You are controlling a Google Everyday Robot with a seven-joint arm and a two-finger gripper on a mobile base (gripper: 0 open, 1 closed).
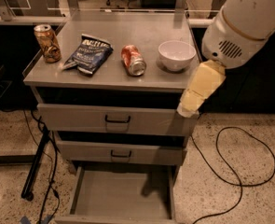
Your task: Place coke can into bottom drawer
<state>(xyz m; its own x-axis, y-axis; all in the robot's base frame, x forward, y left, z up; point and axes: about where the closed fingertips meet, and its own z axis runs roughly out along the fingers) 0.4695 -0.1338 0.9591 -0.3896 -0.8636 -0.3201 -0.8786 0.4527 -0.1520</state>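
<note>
The coke can [133,59] lies on its side on the grey cabinet top [113,76], between a chip bag and a bowl. The bottom drawer [123,194] is pulled out and open at the cabinet's foot; its flat grey floor holds nothing. My gripper [187,108], with pale yellow covers, hangs from the big white arm [249,22] at the upper right. It points down and left, in front of the right end of the top drawer [116,119]. It is below and to the right of the can and holds nothing I can see.
A gold-brown can [47,43] stands at the top's left edge. A dark blue chip bag [88,54] and a white bowl [176,55] flank the coke can. The two upper drawers are shut. A black cable [242,171] loops on the floor right; a black stand leg [34,169] is left.
</note>
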